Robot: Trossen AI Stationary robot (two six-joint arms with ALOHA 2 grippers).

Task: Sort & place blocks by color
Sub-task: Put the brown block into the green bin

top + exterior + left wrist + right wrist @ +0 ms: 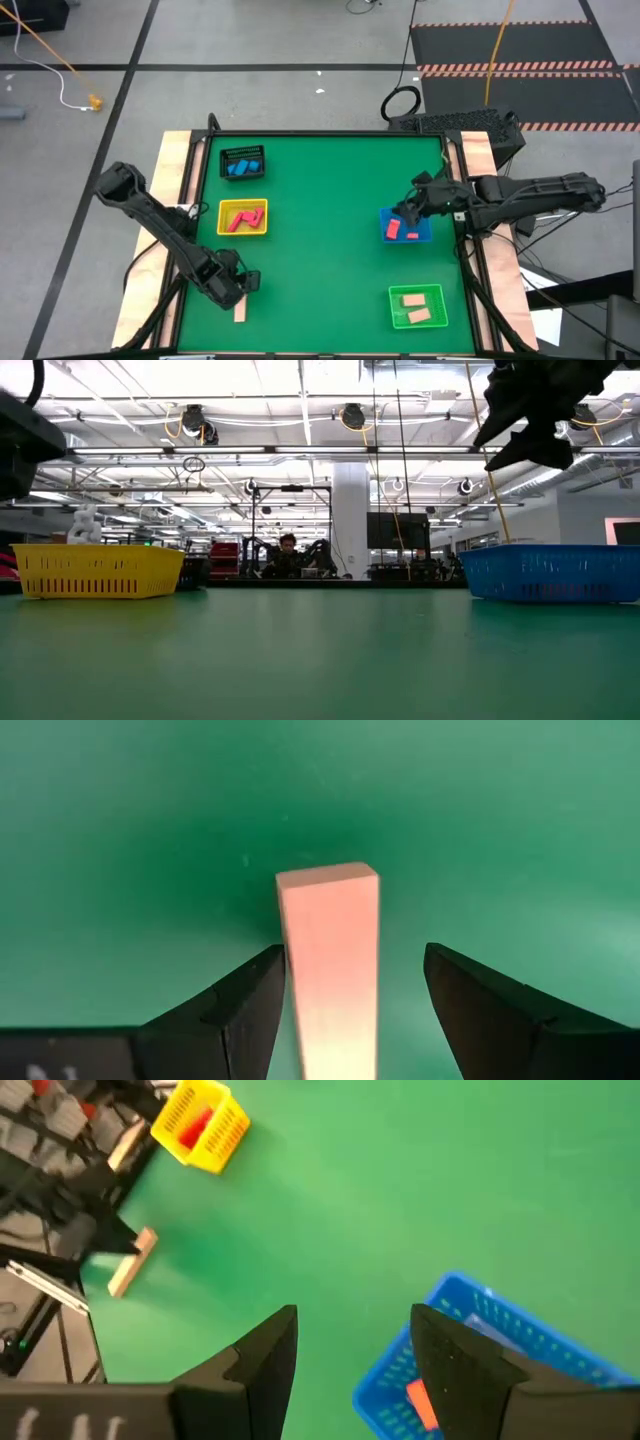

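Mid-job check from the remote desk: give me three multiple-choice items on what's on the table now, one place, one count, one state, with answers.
1. Where is the tan bar that is outside every tray?
A. By the left gripper, at the table's near left
B. In the black wire basket
C. Beside the green tray

2. How many tan blocks lie in the green tray?
A. None
B. Two
C. Five

3. How do the left gripper's jaws stand?
A. Shut tight, empty
B. Apart, one on each side of the bar
C. Out of view

Answers: 1 A, the high view shows it there. 2 B, two lie inside. 3 B, the left wrist view shows the bar between the fingers.
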